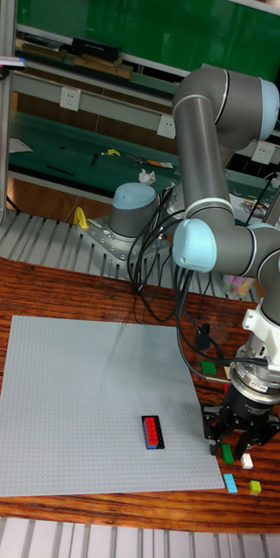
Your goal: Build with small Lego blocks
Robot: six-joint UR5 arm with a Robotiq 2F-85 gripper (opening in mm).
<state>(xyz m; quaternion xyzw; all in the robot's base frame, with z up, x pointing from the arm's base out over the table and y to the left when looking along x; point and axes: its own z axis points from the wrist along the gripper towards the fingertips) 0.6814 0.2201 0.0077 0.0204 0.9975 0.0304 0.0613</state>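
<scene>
The wooden table [87,292] spreads beneath me, dark reddish planks running across the view. On it lies the large grey baseplate [78,392], studded and flat, covering most of the left and middle of the tabletop, its right edge reaching close under my wrist. My own arm [211,166] rises from its base at the back edge of the table, bends over at the grey elbow joints with pale blue caps, and drops down on the right side, black cables hanging from it.

My gripper [235,433] points down just past the baseplate's lower right corner, over the bare wood. My jaws are spread a little, black fingers either side of a small green brick [228,453] that sits on the table; I cannot tell whether they touch it.

On the baseplate, near its lower right part and well to the left of my fingers, stands the red block [152,430], seated on a blue piece whose edge shows at its lower end.

Loose pieces lie around my fingers on the wood: a dark green brick [208,368] further back by the cables, a white brick [247,461] just beside my fingers, a light blue brick [231,484] at the baseplate's corner, and a yellow-green brick [256,486] next to it.
</scene>
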